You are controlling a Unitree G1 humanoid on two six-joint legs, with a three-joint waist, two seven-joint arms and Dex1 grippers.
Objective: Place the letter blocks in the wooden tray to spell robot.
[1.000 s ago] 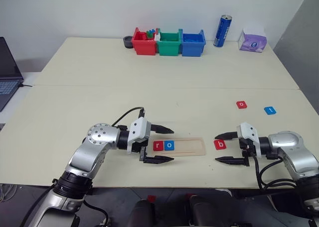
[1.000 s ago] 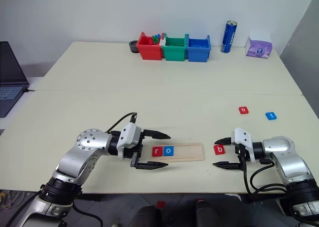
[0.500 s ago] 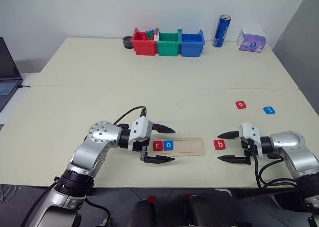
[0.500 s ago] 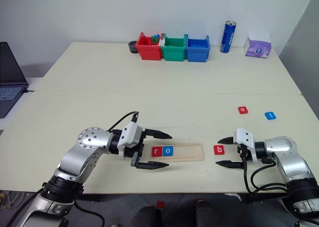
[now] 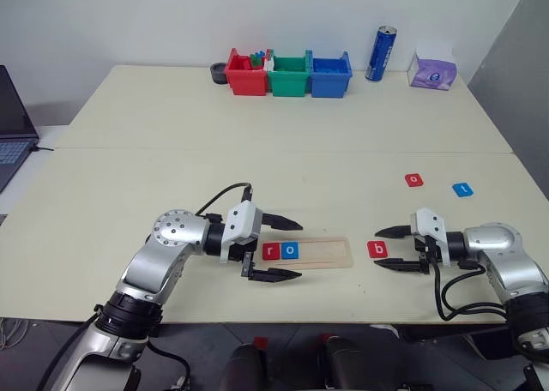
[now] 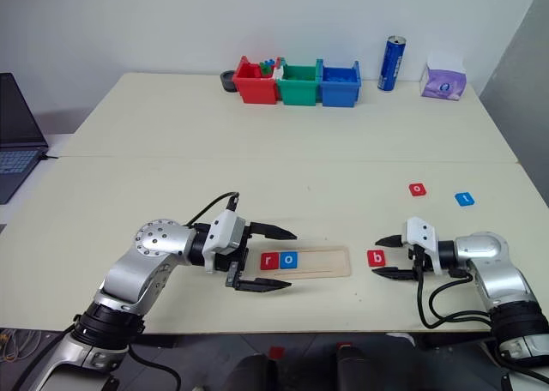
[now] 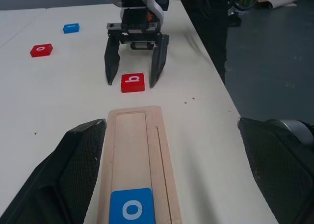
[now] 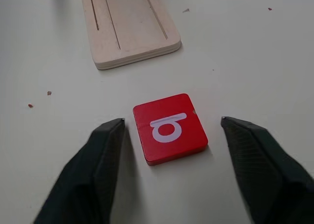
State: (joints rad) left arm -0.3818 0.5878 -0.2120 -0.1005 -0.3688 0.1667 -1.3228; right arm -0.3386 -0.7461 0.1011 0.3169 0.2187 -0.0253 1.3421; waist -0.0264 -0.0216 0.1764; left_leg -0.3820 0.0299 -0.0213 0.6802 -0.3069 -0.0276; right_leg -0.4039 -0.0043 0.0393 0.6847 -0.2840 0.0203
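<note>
The wooden tray [image 5: 324, 252] lies near the table's front edge with a red "r" block [image 5: 273, 251] and a blue "o" block [image 5: 292, 250] at its left end. My left gripper [image 5: 298, 249] is open, one finger on each side of that end of the tray. Just right of the tray lies a red "b" block [image 8: 169, 127]. My right gripper [image 8: 171, 122] is open around it, with small gaps between its fingers [image 8: 105, 150] and the block. A red "o" block [image 5: 414, 179] and a blue "t" block [image 5: 462, 189] lie farther back on the right.
Red [image 5: 246, 74], green [image 5: 291, 74] and blue [image 5: 331, 74] bins stand at the table's back, with a blue can [image 5: 383, 54] and a purple tissue pack [image 5: 433, 72] to their right. A laptop [image 5: 13, 121] sits at the left edge.
My right gripper's fingers have come closer together around the red "b" block. The left arm and all blocks have stayed where they were.
</note>
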